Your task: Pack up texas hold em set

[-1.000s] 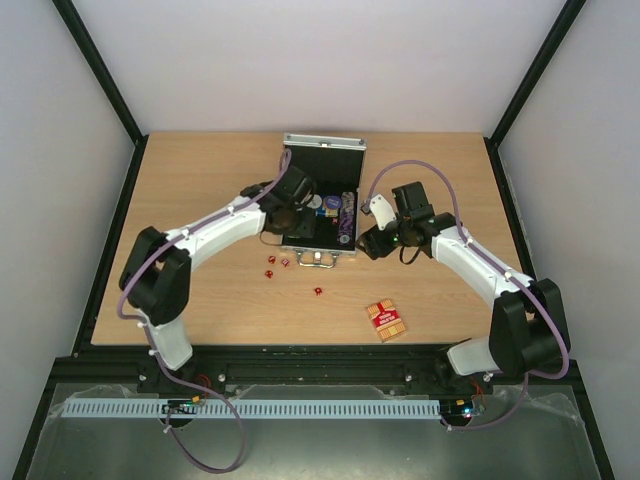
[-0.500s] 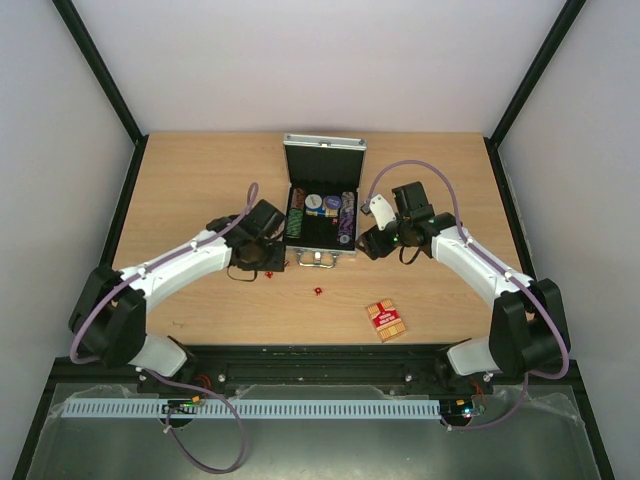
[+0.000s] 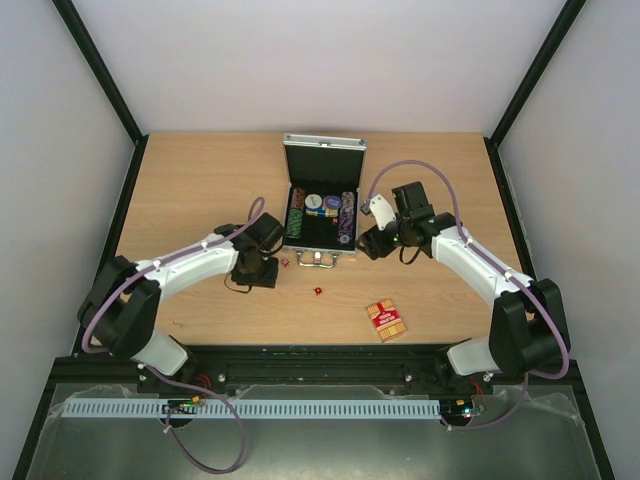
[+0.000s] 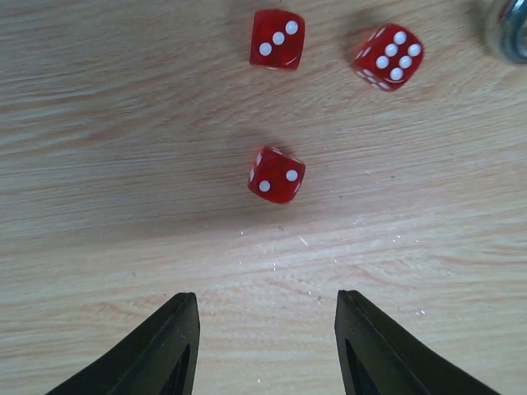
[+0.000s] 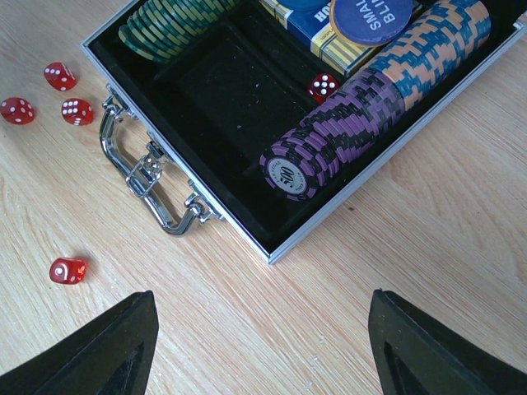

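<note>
Top view: we find the open silver case (image 3: pixel 324 160) on the surface (image 3: pixel 200 180). The red card deck (image 3: pixel 386 320) lies apart from it, toward the near right.

Left wrist view: the left jaws stand spread and empty. One red die (image 4: pixel 277 174) lies just ahead of them, with two more beyond.

Right wrist view: the right jaws are spread and empty. Purple chips (image 5: pixel 329 136) sit inside the case.

3 dice (image 5: pixel 77 111) left of handle (image 5: pixel 152 185); 1 die (image 5: pixel 67 270), deck (image 3: pixel 386 320) before case (image 3: pixel 324 160).

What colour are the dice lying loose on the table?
The dice are red with white dots; the left wrist view shows them best.
</note>
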